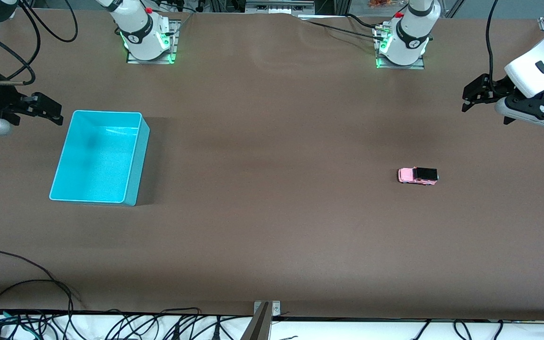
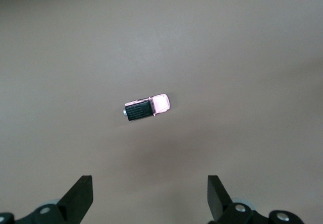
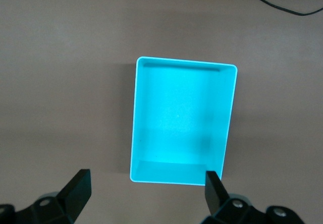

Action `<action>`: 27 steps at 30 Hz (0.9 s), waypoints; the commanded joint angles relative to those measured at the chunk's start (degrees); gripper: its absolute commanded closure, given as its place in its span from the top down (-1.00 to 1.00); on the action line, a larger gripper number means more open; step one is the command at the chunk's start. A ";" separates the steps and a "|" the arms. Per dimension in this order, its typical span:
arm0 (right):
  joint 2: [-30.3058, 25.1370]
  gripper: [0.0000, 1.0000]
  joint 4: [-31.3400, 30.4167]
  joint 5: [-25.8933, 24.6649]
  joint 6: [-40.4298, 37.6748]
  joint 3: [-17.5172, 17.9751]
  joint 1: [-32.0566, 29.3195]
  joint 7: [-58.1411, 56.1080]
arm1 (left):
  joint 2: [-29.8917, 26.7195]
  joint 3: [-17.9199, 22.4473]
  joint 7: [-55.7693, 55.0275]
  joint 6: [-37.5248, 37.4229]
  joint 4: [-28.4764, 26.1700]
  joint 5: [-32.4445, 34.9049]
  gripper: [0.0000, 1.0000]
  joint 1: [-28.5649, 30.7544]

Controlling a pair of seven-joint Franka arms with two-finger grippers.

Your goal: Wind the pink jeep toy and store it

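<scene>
on the desk (image 1: 272,226) toward the left arm's end, the pink jeep toy (image 1: 418,175) sat upright, below the left gripper (image 1: 471,97), whose fingers (image 2: 78,196) were spread apart and empty. the right gripper (image 1: 47,111) hung beside the turquoise bin (image 1: 132,156), fingers (image 3: 75,188) apart too.

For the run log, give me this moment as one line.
pink jeep toy: on table, untouched | turquoise bin: empty | left gripper: open | right gripper: open
</scene>
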 commanded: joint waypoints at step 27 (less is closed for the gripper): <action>0.15 1.00 1.01 0.89 -1.07 0.09 -0.48 -0.91 | 1.40 0.14 -0.51 -2.03 1.94 -0.66 1.00 -0.60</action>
